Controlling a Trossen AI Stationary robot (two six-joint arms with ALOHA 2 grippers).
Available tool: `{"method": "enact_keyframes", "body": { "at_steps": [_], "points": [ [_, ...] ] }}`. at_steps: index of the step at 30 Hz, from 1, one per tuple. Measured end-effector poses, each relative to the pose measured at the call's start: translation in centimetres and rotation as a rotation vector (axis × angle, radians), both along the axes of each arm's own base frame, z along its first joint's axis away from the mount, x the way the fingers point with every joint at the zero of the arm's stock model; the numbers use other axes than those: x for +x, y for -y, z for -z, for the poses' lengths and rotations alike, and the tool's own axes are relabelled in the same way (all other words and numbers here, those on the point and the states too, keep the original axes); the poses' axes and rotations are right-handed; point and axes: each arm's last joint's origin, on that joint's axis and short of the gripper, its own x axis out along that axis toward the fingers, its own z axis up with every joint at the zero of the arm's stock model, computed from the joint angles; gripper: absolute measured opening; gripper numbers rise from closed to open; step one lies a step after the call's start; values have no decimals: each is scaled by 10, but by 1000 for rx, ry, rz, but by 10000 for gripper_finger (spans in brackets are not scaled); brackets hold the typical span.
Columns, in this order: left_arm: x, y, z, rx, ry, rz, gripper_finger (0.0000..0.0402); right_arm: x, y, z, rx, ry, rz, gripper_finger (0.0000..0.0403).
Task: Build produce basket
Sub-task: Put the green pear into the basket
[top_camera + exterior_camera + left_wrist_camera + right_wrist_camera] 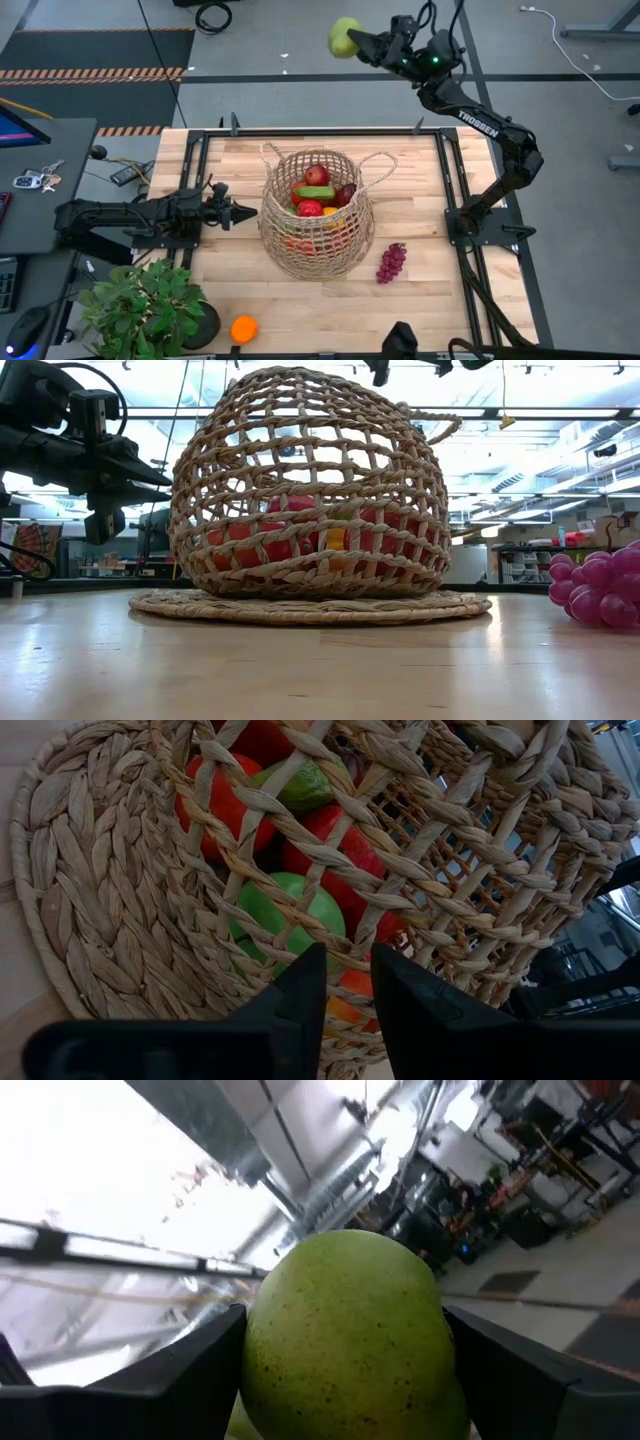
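A large open-weave wicker basket (317, 215) stands near the middle of a wooden table (420, 290), resting on a flat woven mat (310, 606) seen in the low view; it is already partly filled, with a red apple (317, 176), a green cucumber (313, 191), a second red fruit (309, 208) and a dark reddish piece visible at the top of the pile, and more red, green and orange pieces showing through the weave lower down; the right gripper (362, 42) is raised well beyond the far edge of the table, away from the basket, its fingers spread wide and clamped around a green pear (343, 37), which fills the right wrist view (345, 1335); judged from this, the pear is the piece in hand and has yet to be carried over the basket and dropped in; the left gripper (245, 212) lies low just beside the basket's left wall, its fingers partly open and holding nothing, the tips pointing at the weave (340, 920); two pieces remain on the table outside the basket: a bunch of purple grapes (390, 262) near its right side, and an orange (243, 328) well apart at the near edge, next to a potted green plant (140, 305); the task looks well over halfway, with the pear, grapes and orange left to go in.
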Motion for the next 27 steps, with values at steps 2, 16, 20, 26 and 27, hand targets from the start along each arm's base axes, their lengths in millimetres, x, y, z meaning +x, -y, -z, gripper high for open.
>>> {"method": "enact_keyframes", "body": {
  "at_steps": [2, 16, 20, 26, 27],
  "points": [
    [0, 0, 0, 0, 0, 0, 87, -1, 0, -3, 7, 41, 28, 319],
    [0, 0, 0, 0, 0, 0, 87, -2, -1, -4, 6, 43, 17, 319],
    [0, 0, 0, 0, 0, 0, 91, 7, -3, 9, 56, -98, -80, 319],
    [0, 0, 0, 0, -1, 0, 87, 27, -23, 23, 13, -232, -119, 319],
    [0, 0, 0, 0, 0, 0, 87, 29, -26, 24, -4, -247, -116, 319]
  ]
}}
